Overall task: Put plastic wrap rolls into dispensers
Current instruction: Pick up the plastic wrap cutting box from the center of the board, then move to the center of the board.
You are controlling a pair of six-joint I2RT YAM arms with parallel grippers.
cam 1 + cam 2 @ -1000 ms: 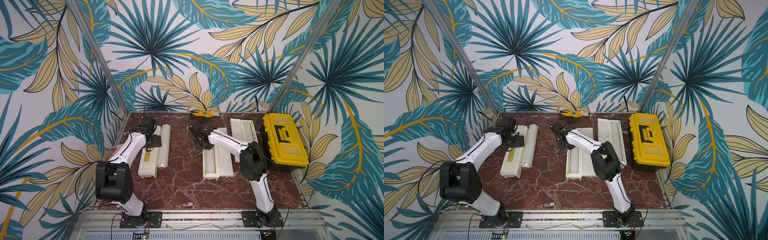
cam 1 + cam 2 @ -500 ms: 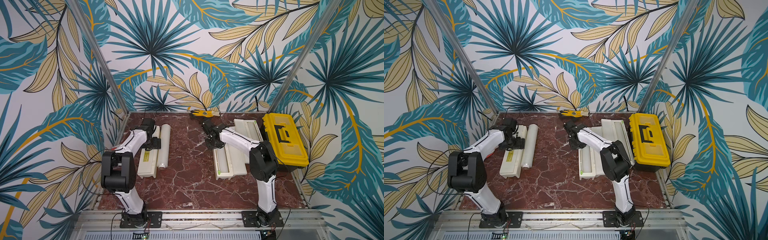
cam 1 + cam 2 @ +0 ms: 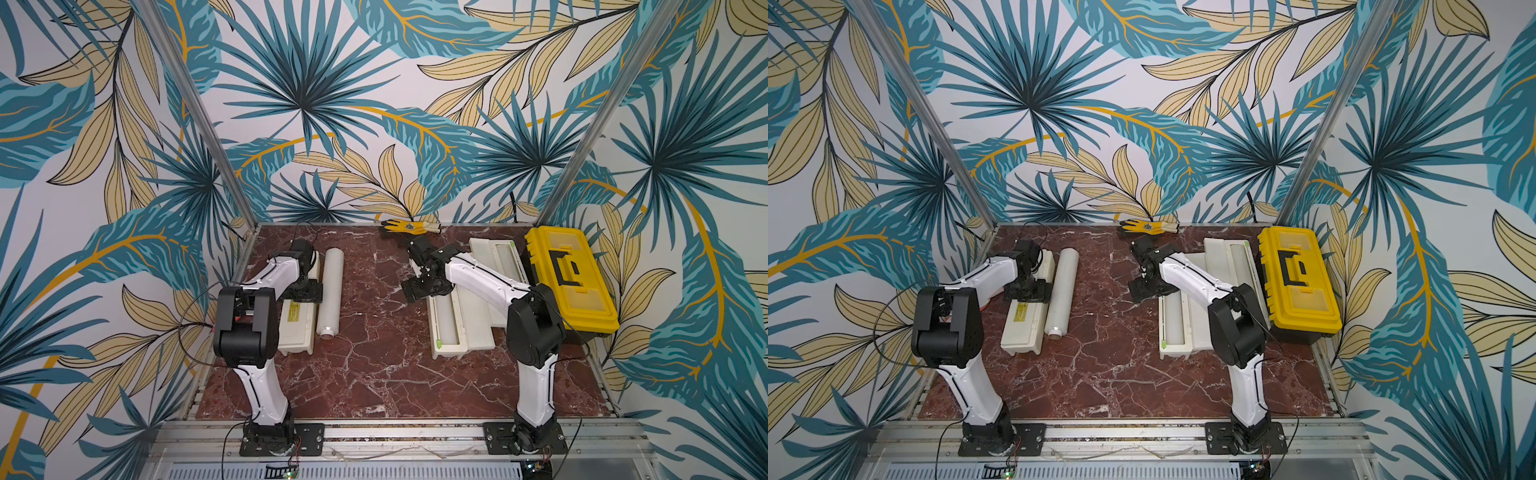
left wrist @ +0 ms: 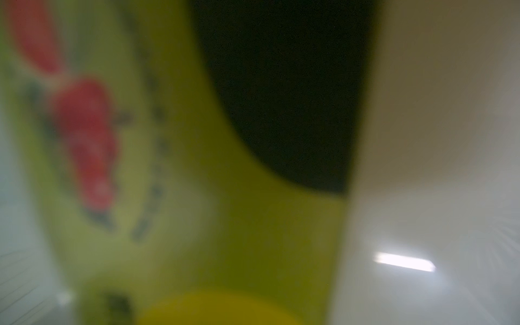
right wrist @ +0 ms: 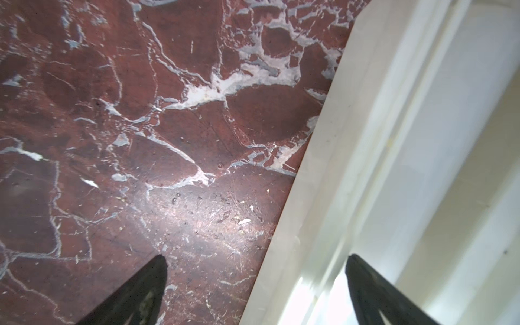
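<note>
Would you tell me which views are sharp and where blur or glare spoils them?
Left wrist view: wholly out of focus, a smeared yellow label, a dark patch and one bright glare streak. Right wrist view: sharp on the marble table, a soft sheen near the right gripper; the dispenser partly washes out to white. Both top views: crisp, evenly lit.

- Table (image 3: 374, 374): dark red marble, pale veins.
- Toolbox (image 3: 582, 307): yellow, black handle.
- Dispenser (image 3: 482, 249) beside toolbox: cream, green-tipped rail.
- Walls (image 3: 374, 104): teal and tan leaves.
</note>
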